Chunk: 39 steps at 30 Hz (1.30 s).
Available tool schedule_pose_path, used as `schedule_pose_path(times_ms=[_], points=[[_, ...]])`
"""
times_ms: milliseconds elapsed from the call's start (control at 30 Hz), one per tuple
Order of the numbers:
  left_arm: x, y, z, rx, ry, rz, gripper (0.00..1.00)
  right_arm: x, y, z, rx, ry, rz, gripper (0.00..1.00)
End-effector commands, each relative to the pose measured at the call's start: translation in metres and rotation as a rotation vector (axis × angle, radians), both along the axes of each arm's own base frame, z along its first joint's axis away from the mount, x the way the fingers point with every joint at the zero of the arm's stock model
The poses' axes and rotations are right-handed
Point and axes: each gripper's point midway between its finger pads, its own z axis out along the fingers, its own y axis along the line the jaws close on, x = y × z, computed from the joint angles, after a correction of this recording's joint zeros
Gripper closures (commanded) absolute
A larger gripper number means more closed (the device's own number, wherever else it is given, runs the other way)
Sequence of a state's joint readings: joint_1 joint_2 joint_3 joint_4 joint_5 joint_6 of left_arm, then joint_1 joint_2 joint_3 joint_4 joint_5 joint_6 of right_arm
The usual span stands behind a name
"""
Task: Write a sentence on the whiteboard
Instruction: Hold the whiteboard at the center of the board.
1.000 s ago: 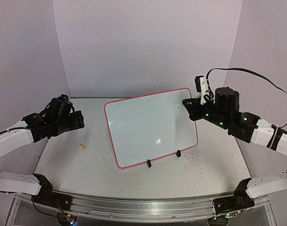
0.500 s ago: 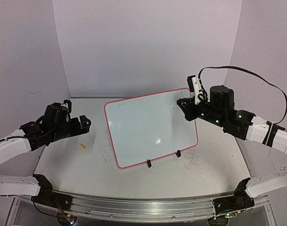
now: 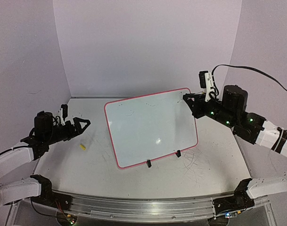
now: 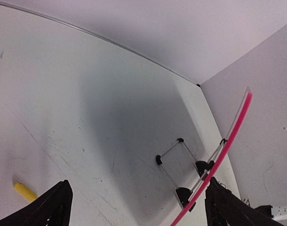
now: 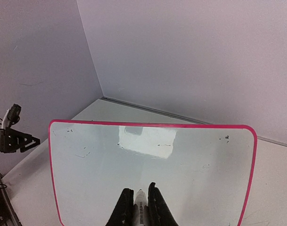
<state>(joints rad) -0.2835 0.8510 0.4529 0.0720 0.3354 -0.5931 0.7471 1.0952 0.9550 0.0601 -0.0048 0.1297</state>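
The whiteboard [image 3: 150,127], glossy white with a pink-red rim, stands tilted on black legs [image 3: 148,163] at mid table. No yellow sentence shows on it, only faint dark specks. My right gripper [image 3: 189,101] is at the board's top right corner, shut on a white marker [image 5: 141,205] whose tip points at the board face [image 5: 152,155]. My left gripper [image 3: 85,124] is open and empty, left of the board and apart from it. In the left wrist view the board's rim [image 4: 228,141] shows edge-on between my spread fingers [image 4: 51,207].
A small yellow piece [image 3: 82,147] lies on the tabletop left of the board; it also shows in the left wrist view [image 4: 24,190]. Grey scribbles mark the tabletop [image 3: 195,165]. Purple walls close in the back and sides.
My left arm has drawn back to the left and dropped lower, its gripper still open. My right gripper with the marker has shifted slightly right near the board's top right corner.
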Motion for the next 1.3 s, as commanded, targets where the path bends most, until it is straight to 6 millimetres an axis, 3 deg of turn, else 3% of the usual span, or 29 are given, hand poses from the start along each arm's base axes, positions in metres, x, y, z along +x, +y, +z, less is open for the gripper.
schedule_pose_path(times_ms=[0,167,367,633,933,1267], points=[[-0.021,-0.04,0.036,-0.11,-0.178,-0.305,0.01,-0.009,-0.005,0.025,0.07,-0.059,0.007,1.0],[-0.021,-0.044,0.034,-0.123,-0.175,-0.327,0.0,-0.009,0.002,0.02,0.093,-0.044,0.036,1.0],[-0.015,-0.043,0.016,-0.146,-0.123,-0.299,0.01,0.005,-0.001,0.01,0.123,-0.012,-0.038,1.0],[-0.017,-0.084,0.005,-0.095,-0.141,-0.45,0.1,-0.001,0.025,0.012,0.107,-0.031,0.101,1.0],[-0.004,-0.096,-0.001,-0.085,-0.135,-0.492,0.18,0.003,0.057,0.022,0.014,-0.115,0.233,1.0],[-0.001,-0.095,-0.01,-0.095,-0.112,-0.471,0.09,0.011,0.055,0.018,-0.003,-0.134,0.196,1.0]])
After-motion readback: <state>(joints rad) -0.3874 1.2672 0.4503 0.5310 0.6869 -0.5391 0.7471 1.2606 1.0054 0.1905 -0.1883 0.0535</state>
